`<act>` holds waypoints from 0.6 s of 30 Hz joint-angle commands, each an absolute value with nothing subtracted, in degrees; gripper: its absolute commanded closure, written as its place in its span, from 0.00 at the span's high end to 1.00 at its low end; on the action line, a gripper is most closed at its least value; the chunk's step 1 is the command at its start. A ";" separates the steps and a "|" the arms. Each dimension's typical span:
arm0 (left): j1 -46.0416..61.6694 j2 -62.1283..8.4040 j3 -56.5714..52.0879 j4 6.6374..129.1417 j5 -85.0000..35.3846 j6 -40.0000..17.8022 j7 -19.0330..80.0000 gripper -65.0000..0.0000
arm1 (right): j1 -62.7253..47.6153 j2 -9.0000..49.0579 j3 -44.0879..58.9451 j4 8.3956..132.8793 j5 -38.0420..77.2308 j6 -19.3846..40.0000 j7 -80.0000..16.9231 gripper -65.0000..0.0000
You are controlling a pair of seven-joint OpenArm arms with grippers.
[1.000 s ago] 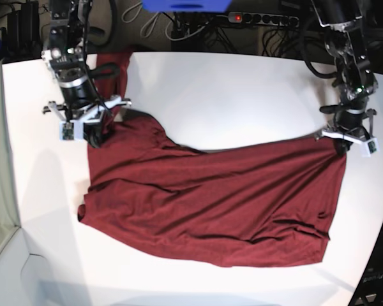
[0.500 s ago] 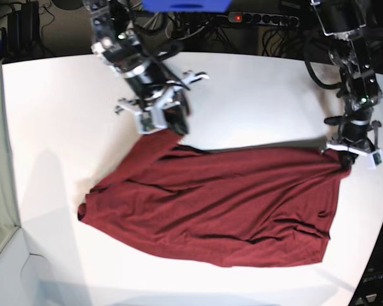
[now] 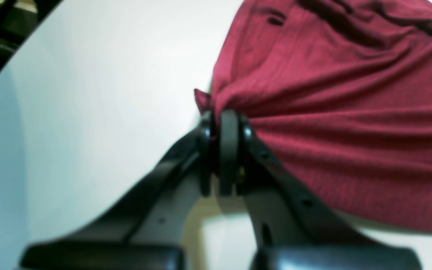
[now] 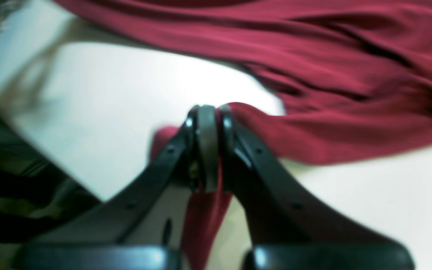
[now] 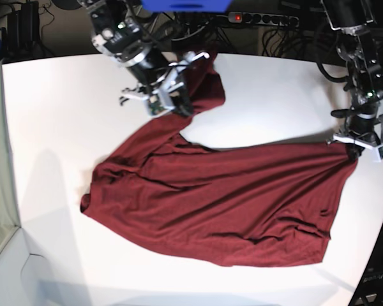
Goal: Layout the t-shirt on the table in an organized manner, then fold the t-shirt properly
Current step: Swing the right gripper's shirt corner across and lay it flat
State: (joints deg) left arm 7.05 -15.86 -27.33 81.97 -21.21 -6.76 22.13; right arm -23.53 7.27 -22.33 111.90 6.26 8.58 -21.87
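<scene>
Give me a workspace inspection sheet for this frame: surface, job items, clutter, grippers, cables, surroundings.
Surface: white table, bare around the shirt.
Job's things: maroon t-shirt spread wrinkled across the middle, one end lifted off the surface at the far side.
Clutter: nothing seen on the table.
Grippers: right gripper shut on a bunched fold of shirt, raised above the table; left gripper shut on the shirt's far corner, also raised, by the table edge.
Cables: tangle of dark cables and a power strip behind the table.
Surroundings: blue object at top edge; otherwise dark, unclear.
</scene>
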 commanded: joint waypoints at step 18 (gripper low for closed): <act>3.74 -18.95 -27.56 77.05 -21.23 -6.90 33.01 0.41 | -23.78 7.08 -27.03 112.92 6.20 8.84 -20.97 0.34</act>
State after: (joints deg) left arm 4.03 -17.96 -27.18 76.14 -20.91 -6.90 33.69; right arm -23.70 7.11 -26.96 111.85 6.02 8.60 -22.52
